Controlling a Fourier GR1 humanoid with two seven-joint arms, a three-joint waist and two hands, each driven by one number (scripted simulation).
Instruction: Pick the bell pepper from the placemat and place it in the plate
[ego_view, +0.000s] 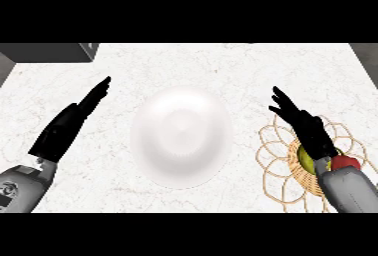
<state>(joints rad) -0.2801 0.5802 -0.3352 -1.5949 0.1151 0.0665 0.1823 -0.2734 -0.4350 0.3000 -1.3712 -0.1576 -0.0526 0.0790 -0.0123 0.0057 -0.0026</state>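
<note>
Pepper on the mat at 4 o'clock, mostly hidden beneath my right wrist. Right hand spread, holding nothing; left hand flat at 9. Risk: I apparently overshot; curling now closes on air or nudges it from the mat.

The surface is a pale, white-marbled top that fills most of the head view. A white plate lies directly on it near the middle — to its right, at the near right side, lies a woven tan placemat with a looped, lacy edge.
</note>
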